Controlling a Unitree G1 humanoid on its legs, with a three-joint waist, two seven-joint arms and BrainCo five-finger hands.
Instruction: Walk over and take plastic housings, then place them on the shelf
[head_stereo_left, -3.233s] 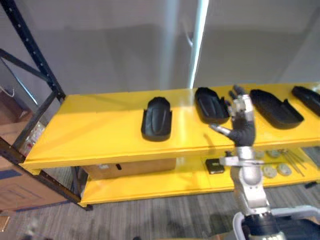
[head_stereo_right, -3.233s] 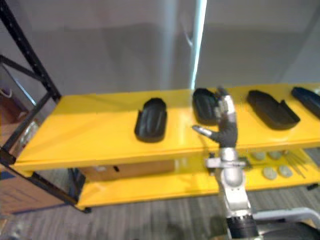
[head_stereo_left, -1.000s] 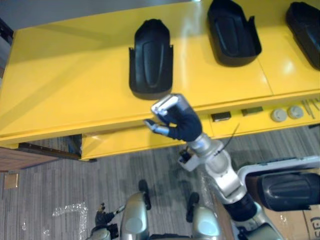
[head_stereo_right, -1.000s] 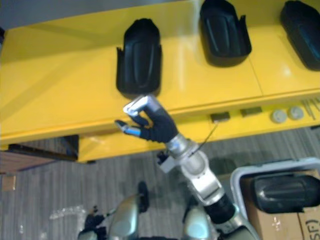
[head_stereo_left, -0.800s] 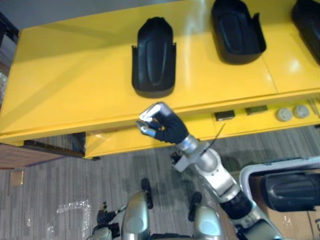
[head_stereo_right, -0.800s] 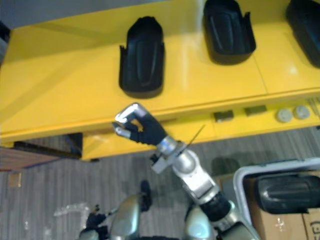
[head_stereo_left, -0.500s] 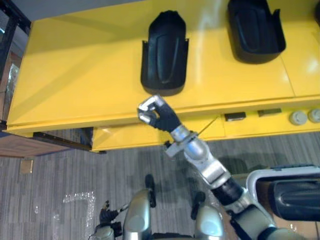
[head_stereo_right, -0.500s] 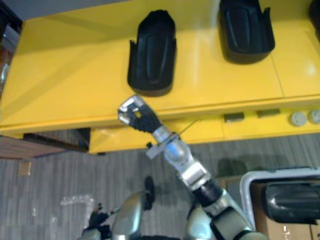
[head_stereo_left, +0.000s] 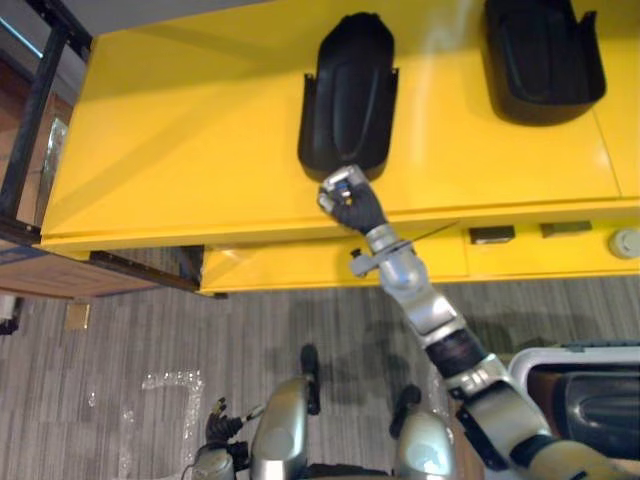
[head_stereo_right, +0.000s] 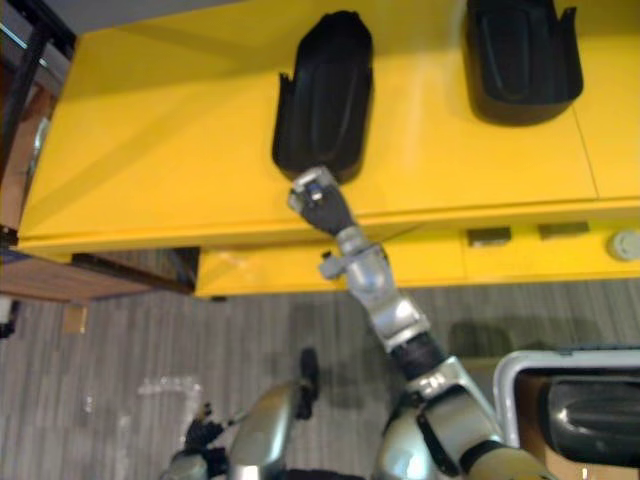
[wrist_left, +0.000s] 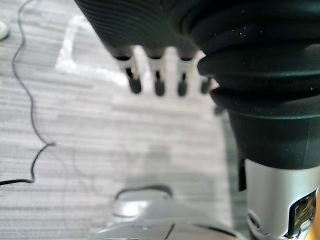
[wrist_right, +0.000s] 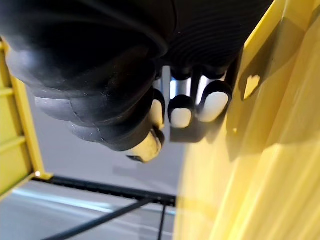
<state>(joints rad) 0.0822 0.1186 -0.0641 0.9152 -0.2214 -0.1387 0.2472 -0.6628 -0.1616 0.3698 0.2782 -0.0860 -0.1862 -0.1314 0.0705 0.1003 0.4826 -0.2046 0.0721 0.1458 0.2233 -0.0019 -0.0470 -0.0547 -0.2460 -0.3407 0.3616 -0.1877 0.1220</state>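
- The right hand (head_stereo_left: 350, 203) had its fingers curled up with nothing in them, right at the near end of a black housing (head_stereo_left: 350, 90).
- The black housing lay on the yellow shelf (head_stereo_left: 180, 150), and a second housing (head_stereo_left: 543, 55) lay further right.
- The left hand (wrist_left: 157, 70) hung over the floor (wrist_left: 75, 130) with straight fingers.
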